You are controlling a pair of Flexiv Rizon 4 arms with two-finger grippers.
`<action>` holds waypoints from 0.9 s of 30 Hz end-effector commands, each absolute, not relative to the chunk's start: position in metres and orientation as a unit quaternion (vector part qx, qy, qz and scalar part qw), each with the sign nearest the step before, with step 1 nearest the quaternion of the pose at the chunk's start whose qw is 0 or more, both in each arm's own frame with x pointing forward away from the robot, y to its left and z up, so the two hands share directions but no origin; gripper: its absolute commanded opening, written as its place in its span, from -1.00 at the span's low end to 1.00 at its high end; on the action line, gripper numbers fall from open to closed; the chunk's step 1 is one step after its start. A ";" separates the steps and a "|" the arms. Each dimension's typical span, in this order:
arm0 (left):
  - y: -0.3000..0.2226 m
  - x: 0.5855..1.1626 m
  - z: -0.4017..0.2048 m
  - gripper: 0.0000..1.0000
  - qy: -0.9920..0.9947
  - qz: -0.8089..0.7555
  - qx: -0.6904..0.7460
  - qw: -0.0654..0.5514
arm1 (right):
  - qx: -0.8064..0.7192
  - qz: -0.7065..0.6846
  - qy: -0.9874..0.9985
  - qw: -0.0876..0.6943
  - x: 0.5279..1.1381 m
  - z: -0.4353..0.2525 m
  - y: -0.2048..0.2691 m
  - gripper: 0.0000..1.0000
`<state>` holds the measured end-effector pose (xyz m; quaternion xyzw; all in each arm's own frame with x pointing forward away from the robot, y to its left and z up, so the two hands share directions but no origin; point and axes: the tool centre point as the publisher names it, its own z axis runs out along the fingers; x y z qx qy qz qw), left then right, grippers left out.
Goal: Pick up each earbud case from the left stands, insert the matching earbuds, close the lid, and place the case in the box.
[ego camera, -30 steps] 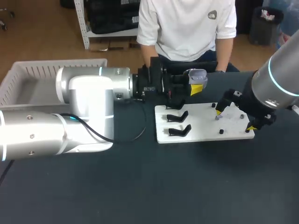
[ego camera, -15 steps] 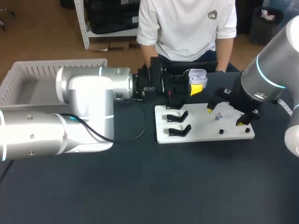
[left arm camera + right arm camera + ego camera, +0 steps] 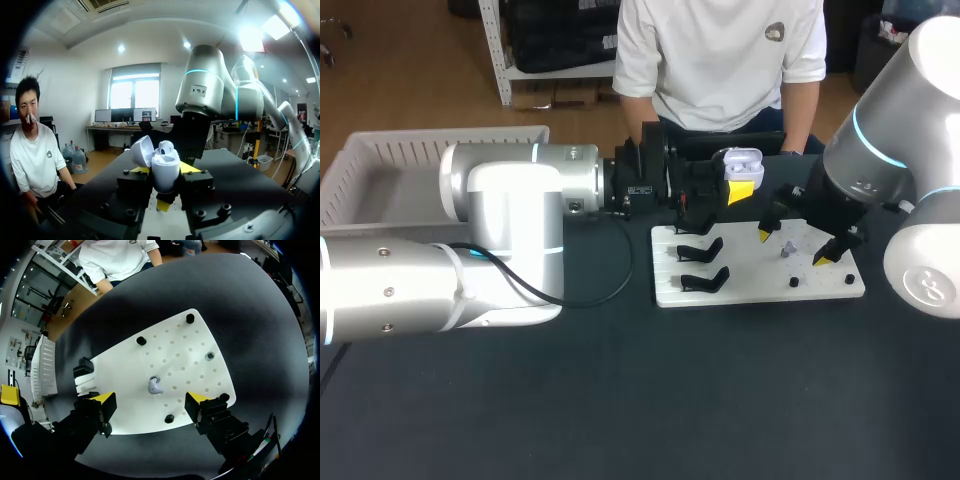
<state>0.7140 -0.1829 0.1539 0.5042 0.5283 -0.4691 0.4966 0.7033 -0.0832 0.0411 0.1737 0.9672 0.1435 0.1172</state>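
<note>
My left gripper (image 3: 741,178) is shut on a white earbud case (image 3: 741,160), held above the table's back edge. The case (image 3: 165,167) has its lid open, and one earbud (image 3: 166,146) sits inside, between the gripper's (image 3: 165,172) yellow tips. A loose pale earbud (image 3: 787,248) lies on the white board (image 3: 750,285). My right gripper (image 3: 792,247) hangs open just over it, one yellow tip on each side. In the right wrist view the earbud (image 3: 155,385) lies between and slightly ahead of the gripper (image 3: 150,398), untouched.
Three black stands (image 3: 701,265) occupy the board's left part. Several small black pegs (image 3: 141,340) and a grey ring (image 3: 210,356) dot the board (image 3: 125,375). A white basket (image 3: 380,165) stands at the far left of the table.
My right arm has swung left and back across the board, and its fingers now straddle the loose earbud. The left arm and the case have kept still.
</note>
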 end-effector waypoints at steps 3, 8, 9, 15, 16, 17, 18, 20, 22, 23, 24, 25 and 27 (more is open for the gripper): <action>-0.183 0.714 0.153 -1.00 0.527 -0.469 0.503 0.499 | 0.172 0.143 0.969 0.108 0.711 0.036 -0.080 0.56; -0.183 0.714 0.153 -1.00 0.527 -0.469 0.503 0.499 | 0.174 0.144 0.968 0.107 0.713 0.034 -0.080 0.30; -0.183 0.714 0.153 -1.00 0.527 -0.469 0.503 0.499 | 0.174 0.144 0.968 0.108 0.714 0.034 -0.080 0.27; -0.183 0.714 0.153 -1.00 0.527 -0.469 0.503 0.499 | 0.176 0.145 0.968 0.106 0.715 0.032 -0.079 0.05; -0.183 0.714 0.153 -1.00 0.527 -0.469 0.503 0.499 | 0.176 0.145 0.968 0.106 0.715 0.031 -0.079 0.04; -0.183 0.714 0.153 -1.00 0.527 -0.469 0.503 0.499 | 0.176 0.145 0.968 0.105 0.715 0.031 -0.079 0.04; -0.183 0.714 0.153 -1.00 0.527 -0.469 0.503 0.499 | 0.176 0.145 0.968 0.105 0.715 0.031 -0.079 0.02; -0.183 0.714 0.153 -1.00 0.527 -0.469 0.503 0.499 | 0.177 0.145 0.968 0.105 0.715 0.030 -0.079 -0.03; -0.183 0.714 0.153 -1.00 0.527 -0.469 0.503 0.499 | 0.178 0.145 0.968 0.105 0.715 0.029 -0.079 -0.04; -0.183 0.714 0.153 -1.00 0.527 -0.469 0.503 0.499 | 0.178 0.145 0.968 0.104 0.715 0.029 -0.079 -0.04; -0.183 0.714 0.153 -1.00 0.527 -0.469 0.503 0.499 | 0.180 0.145 0.967 0.104 0.715 0.029 -0.079 -0.04; -0.183 0.714 0.153 -1.00 0.527 -0.469 0.503 0.499 | 0.180 0.145 0.967 0.105 0.715 0.029 -0.079 -0.05; -0.183 0.714 0.153 -1.00 0.527 -0.469 0.503 0.499 | 0.181 0.145 0.967 0.105 0.716 0.028 -0.080 -0.06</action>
